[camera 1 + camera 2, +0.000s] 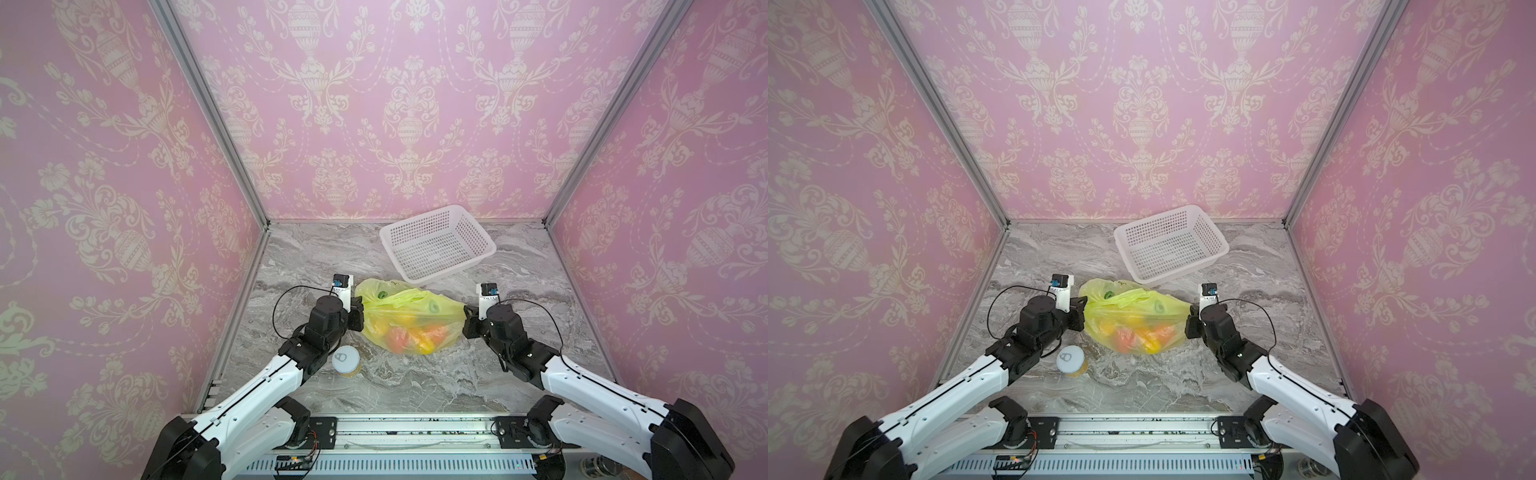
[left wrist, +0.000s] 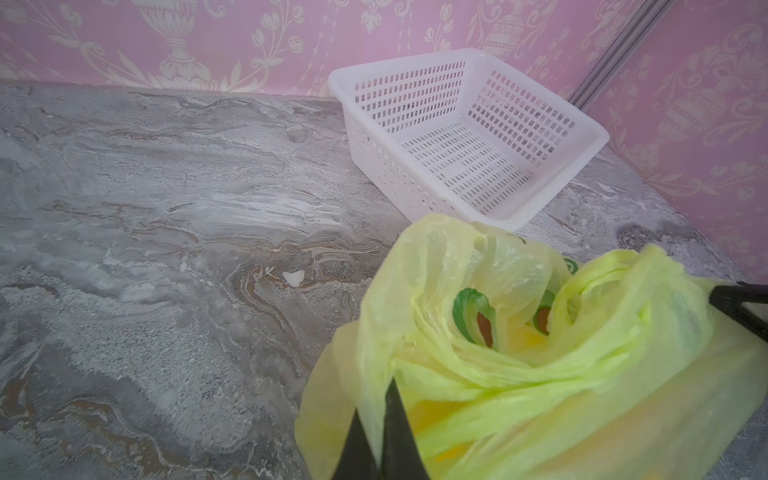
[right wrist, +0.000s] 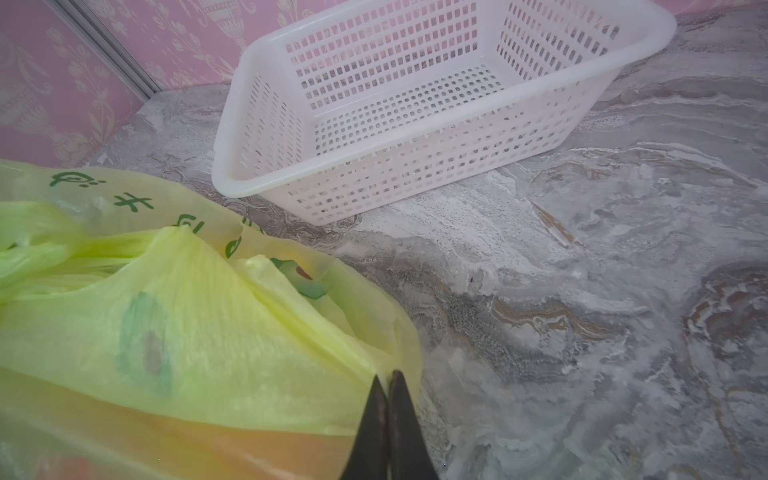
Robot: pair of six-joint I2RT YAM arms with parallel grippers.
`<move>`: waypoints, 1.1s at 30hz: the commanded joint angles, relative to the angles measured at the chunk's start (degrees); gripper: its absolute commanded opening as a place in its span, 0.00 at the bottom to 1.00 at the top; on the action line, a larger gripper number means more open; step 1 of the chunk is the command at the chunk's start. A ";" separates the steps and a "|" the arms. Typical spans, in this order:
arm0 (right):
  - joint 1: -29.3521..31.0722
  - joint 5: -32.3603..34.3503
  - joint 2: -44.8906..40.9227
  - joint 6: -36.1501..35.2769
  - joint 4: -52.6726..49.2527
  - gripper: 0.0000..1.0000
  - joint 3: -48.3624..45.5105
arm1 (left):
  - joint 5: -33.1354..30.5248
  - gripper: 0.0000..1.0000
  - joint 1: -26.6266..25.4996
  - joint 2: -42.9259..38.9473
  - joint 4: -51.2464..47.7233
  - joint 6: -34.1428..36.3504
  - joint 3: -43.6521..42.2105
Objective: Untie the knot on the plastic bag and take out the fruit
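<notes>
Lying on the tabletop [image 1: 415, 374], the plastic bag [image 1: 409, 320] is stretching between the left hand [image 1: 358, 311] and the right hand [image 1: 466, 316]. Both are clamping shut on its opposite ends.

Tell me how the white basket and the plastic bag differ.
The basket is white, stiff and perforated; the plastic bag is translucent yellow-green and crumpled. The basket is empty; the plastic bag holds the fruit. Nothing touches the basket; the left gripper and right gripper pinch the plastic bag's opposite ends. Both sit on the marble table.
</notes>
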 commanded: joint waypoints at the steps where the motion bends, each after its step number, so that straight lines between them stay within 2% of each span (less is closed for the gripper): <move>1: -1.49 4.68 -3.35 2.20 2.73 0.00 -3.84 | -0.55 0.00 3.30 -1.82 0.77 -2.55 -2.09; 8: -1.98 6.11 -7.37 4.39 5.36 0.00 -8.61 | 1.80 0.01 7.26 -1.19 5.26 -6.22 -5.02; 12: -1.99 4.31 -9.94 3.88 6.45 0.06 -9.87 | 4.62 0.09 7.87 -1.59 6.89 -6.40 -5.68; 15: -1.98 2.27 -12.69 2.24 4.84 0.22 -9.32 | 6.52 0.22 7.86 -2.24 6.95 -6.04 -5.59; 17: -1.81 1.00 -15.06 1.03 2.26 0.43 -8.18 | 7.02 0.37 7.87 -2.83 6.93 -5.82 -5.67; 19: -1.58 0.12 -17.42 -0.11 -0.36 0.61 -6.89 | 7.36 0.53 7.83 -3.60 6.70 -5.62 -5.76; 20: -1.43 -0.61 -18.53 -0.81 -1.60 0.67 -6.07 | 7.38 0.61 7.86 -4.25 6.43 -5.60 -5.76; 23: -0.48 -2.49 -21.10 -2.39 -4.43 0.76 -3.65 | 7.46 0.80 7.86 -6.85 5.41 -5.47 -5.59; 25: 0.47 -4.05 -21.23 -3.36 -5.38 0.80 -1.76 | 7.54 0.88 7.81 -9.08 4.76 -4.93 -5.09; 29: 3.65 -6.83 -16.97 -5.95 -7.37 0.84 4.69 | 9.24 0.94 7.87 -12.48 3.96 -1.60 -2.54; 33: 7.97 -6.41 -6.44 -8.85 -8.86 0.85 12.88 | 9.92 0.99 7.81 -11.45 4.57 0.94 1.26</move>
